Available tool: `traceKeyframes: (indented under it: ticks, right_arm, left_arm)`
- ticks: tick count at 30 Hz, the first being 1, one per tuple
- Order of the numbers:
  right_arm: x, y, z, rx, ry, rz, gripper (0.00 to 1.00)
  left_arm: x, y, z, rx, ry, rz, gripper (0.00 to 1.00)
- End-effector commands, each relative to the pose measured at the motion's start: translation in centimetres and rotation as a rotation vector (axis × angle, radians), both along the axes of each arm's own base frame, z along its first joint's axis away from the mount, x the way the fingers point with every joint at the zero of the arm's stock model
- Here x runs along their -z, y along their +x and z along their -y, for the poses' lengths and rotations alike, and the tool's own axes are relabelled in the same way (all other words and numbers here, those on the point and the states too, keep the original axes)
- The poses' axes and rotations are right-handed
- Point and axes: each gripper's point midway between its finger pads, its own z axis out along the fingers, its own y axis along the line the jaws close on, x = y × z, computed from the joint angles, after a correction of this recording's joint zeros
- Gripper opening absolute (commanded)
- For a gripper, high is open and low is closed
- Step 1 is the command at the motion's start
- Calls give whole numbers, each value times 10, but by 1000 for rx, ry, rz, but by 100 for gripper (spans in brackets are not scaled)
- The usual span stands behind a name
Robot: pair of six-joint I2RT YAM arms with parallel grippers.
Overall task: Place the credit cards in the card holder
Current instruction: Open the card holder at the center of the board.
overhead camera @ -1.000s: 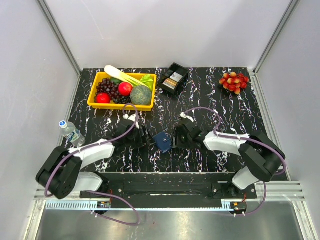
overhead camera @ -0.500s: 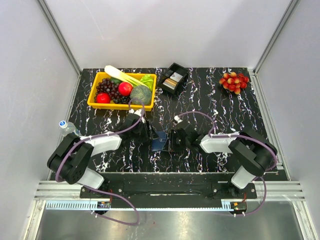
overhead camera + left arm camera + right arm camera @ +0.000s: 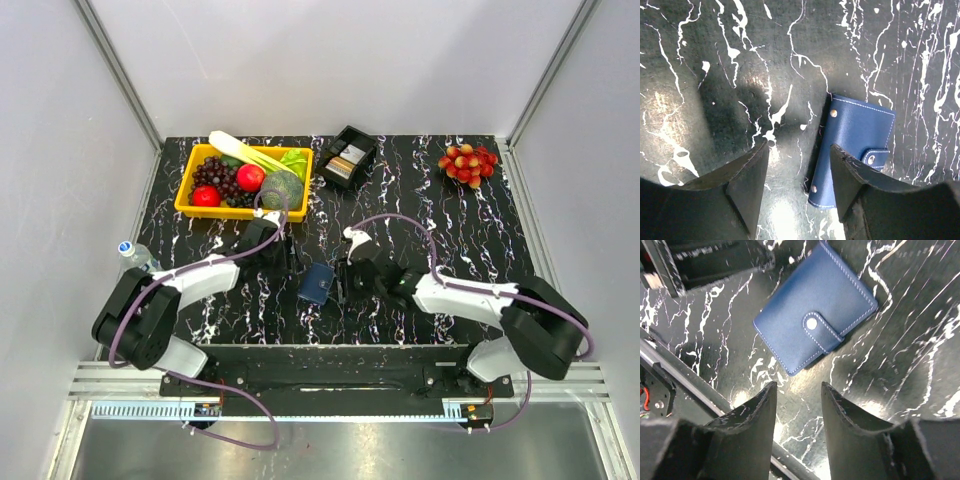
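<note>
Card holder point(image 3: 317, 283) is now lying snapped shut near the bench's front edge. We're backing left gripper point(image 3: 799, 147) and right gripper point(image 3: 798, 386) off, both parted and empty. Credit cards point(image 3: 343, 163) seemingly waiting in far-edge tray point(image 3: 354, 129).

The card holder point(image 3: 316, 283) lies flat near the middle of the table's near edge, between the left gripper point(image 3: 289, 260) and the right gripper point(image 3: 342, 282). At the far edge's middle, a tray point(image 3: 367, 148) holds the credit cards point(image 3: 345, 160). A basket point(image 3: 240, 213) sits toward the far left corner.
</note>
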Motion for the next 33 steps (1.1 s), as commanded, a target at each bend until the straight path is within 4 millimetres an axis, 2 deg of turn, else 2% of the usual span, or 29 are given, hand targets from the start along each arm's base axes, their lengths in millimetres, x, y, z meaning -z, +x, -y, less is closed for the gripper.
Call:
traceKeyframes:
  ticks: [1,4,6,13,18,26,33]
  right_arm:
    - [-26,24,13,-47,-98,185,47]
    - [-23,28,6,-147,-151,216,47]
    - [-14,28,-1,-225,-183,223,47]
    - [-4,44,-8,-345,-268,314,50]
    - [3,50,-8,-396,-310,362,53]
    - [12,51,-23,-428,-262,370,54]
    - [26,54,-23,-431,-287,366,56]
  left_arm:
    - [-17,-4,-2,72,17,68,56]
    - [-20,-11,3,103,-18,65,58]
    - [-22,-15,8,133,-44,66,60]
    - [-17,-27,17,209,-63,44,61]
    - [-2,-32,14,211,-27,-4,59]
    - [23,-43,9,204,20,-81,52]
    - [35,-49,7,213,41,-116,49]
